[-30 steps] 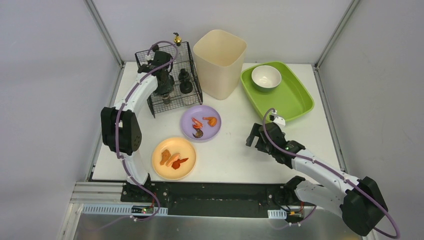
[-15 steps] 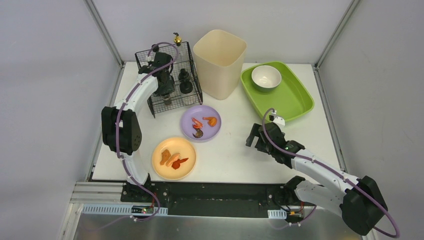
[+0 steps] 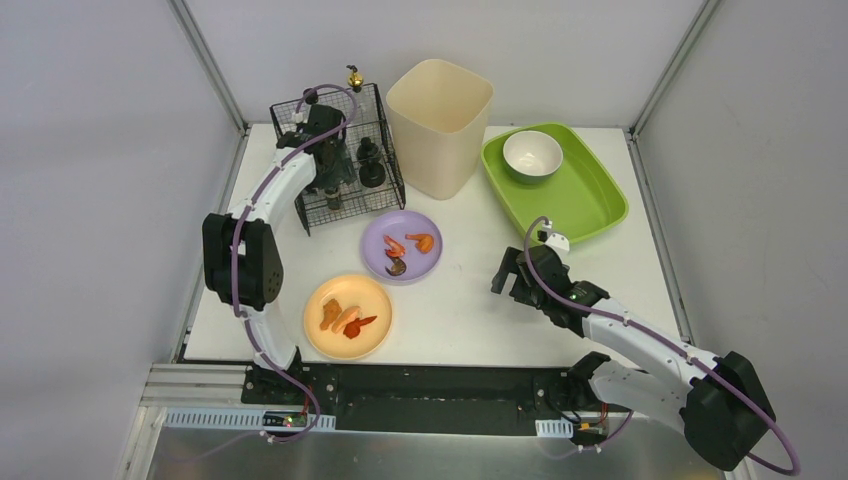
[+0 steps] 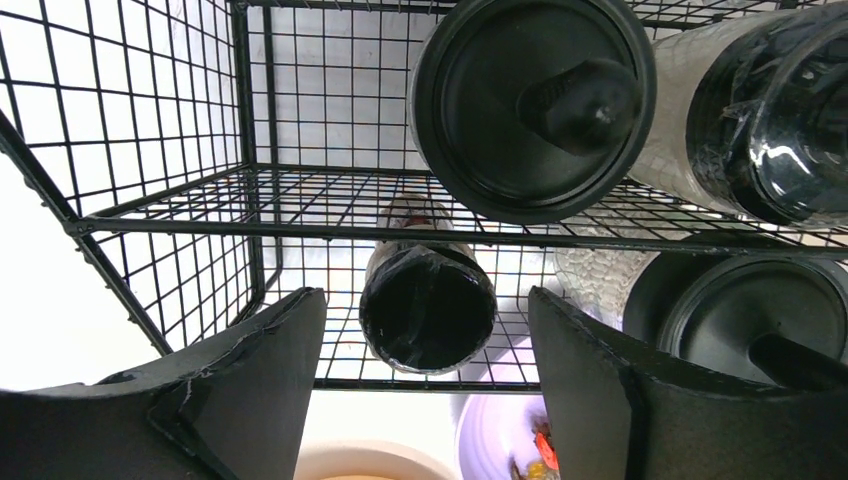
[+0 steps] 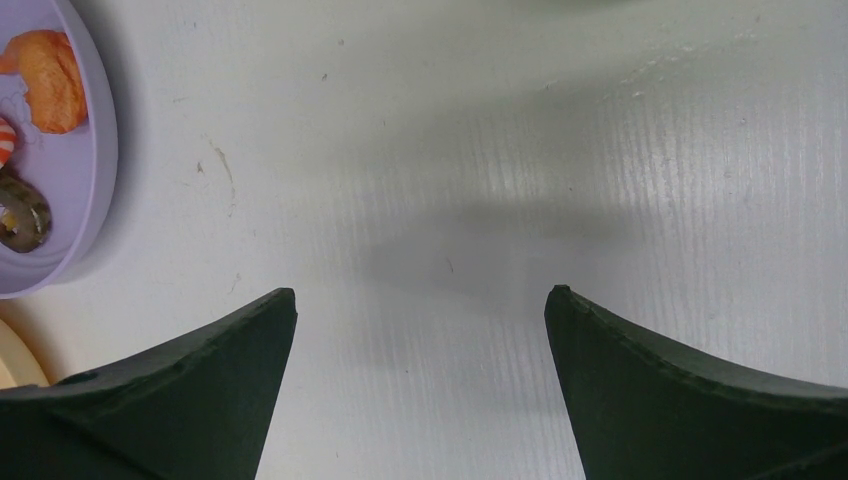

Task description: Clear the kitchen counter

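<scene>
The kitchen counter (image 3: 470, 300) is seen spread white across the middle of the top view, with the arm bases set at its 6 o'clock edge. Nearest, at 7 o'clock, an orange plate (image 3: 347, 317) is laid with orange and red food scraps. At 4 o'clock the right gripper (image 3: 510, 278) is held low over bare counter, its fingers spread wide with nothing between them (the wrist view shows only white surface and the rim of a plate). Near the centre a purple plate (image 3: 401, 246) is set, with more scraps on it. At 11 o'clock a black wire rack (image 3: 385, 160) is stocked with dark-lidded bottles (image 4: 530, 100); the left gripper (image 4: 425, 300) is reached into it, jaws parted, nothing pinched. A cream bin (image 3: 439, 112) is placed at 12 o'clock, and a green tray (image 3: 590, 200) at 2 o'clock, a white bowl (image 3: 531, 155) inside it.
</scene>
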